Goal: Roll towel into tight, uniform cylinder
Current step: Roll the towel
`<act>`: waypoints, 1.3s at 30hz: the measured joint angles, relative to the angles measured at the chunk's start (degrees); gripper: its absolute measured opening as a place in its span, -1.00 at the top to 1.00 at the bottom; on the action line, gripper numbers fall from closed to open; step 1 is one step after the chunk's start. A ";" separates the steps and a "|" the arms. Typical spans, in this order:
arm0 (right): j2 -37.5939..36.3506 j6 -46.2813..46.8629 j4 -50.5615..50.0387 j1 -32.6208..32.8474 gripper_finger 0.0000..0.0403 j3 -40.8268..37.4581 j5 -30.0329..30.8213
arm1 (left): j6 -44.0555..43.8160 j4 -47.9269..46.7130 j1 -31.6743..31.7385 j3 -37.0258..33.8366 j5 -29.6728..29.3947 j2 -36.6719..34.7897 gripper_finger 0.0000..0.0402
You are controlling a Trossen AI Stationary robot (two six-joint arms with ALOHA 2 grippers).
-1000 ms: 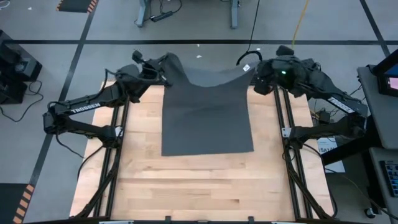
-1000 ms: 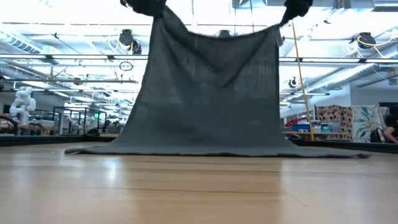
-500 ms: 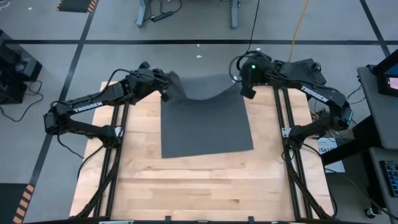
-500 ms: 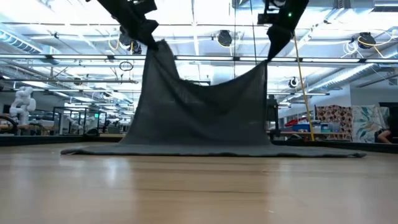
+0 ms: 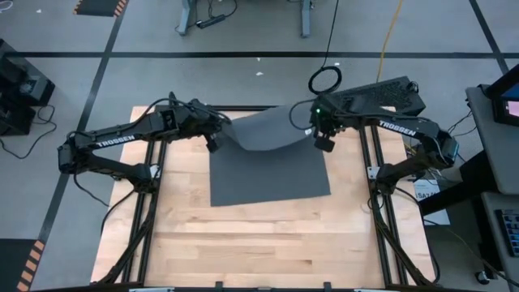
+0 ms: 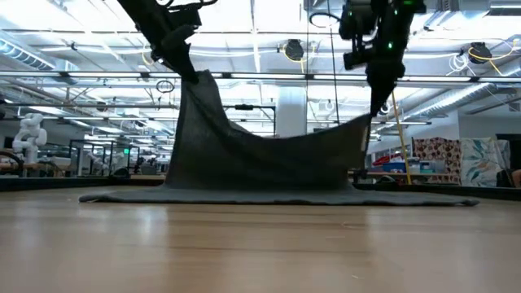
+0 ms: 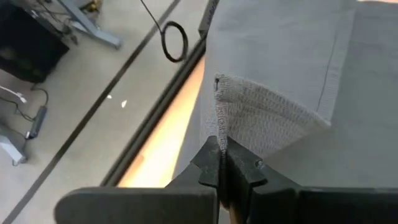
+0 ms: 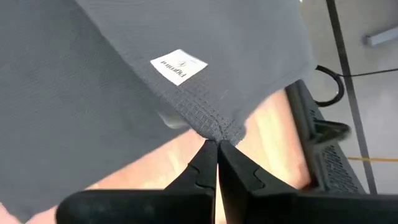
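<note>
table (image 5: 243, 235): wooden top, spread under both grippers | towel (image 5: 272, 166): near part laid flat on the table, far edge lifted and sagging between the grippers | left gripper (image 5: 212, 138): fingers clamped on one far corner, held highest | right gripper (image 5: 321, 139): fingers pinched on the other far corner | white tag (image 8: 179, 66): seen just beyond the right gripper's fingertips

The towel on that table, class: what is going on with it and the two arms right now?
Both arms are handling the towel. The left gripper is shut on one far corner and the right gripper on the other, the one near the small white tag. They hold that far edge up off the wooden table, sagging between them, while the near part lies flat. No roll has been formed yet.
</note>
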 joint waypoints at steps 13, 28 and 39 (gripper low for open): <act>-0.52 0.43 11.94 0.72 1.00 -8.11 0.15 | -2.65 -4.67 -1.00 -0.04 1.44 8.28 0.94; -0.52 0.70 11.16 1.57 1.00 -8.14 0.00 | -11.54 -8.29 -8.61 -0.04 4.74 19.10 0.47; -0.52 -0.16 10.66 1.77 1.00 -8.18 0.00 | -16.48 -4.35 -18.83 -1.18 -2.91 19.19 0.17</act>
